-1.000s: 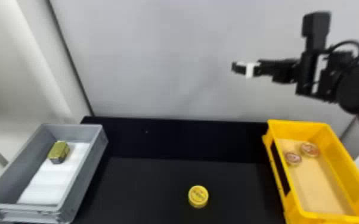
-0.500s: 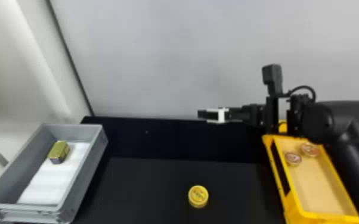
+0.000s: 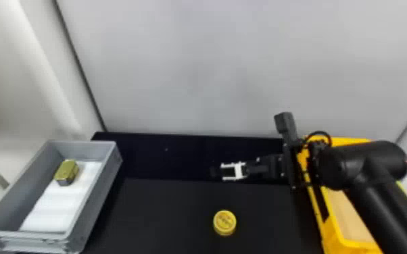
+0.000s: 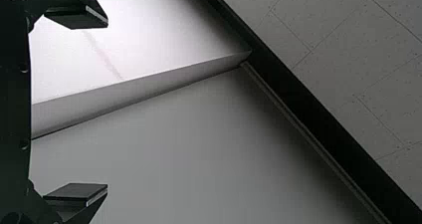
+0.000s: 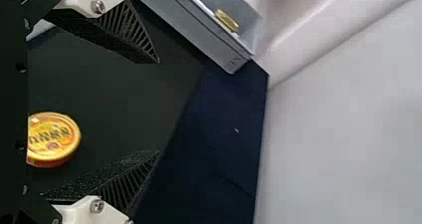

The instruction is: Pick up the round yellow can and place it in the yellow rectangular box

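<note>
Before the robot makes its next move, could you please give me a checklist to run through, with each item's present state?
1. Right gripper open and unloaded: ok, fingers apart, holding nothing.
2. Round yellow can resting flat on the black table: ok, its printed top faces up.
3. Right gripper lined up over the can: not ok, in the head view it hangs beyond the can, toward the back wall.
4. Gold tin well apart from the can: ok, it sits in the gray box.
5. Free spot inside the yellow rectangular box: cannot tell, the right arm hides part of the interior.
</note>
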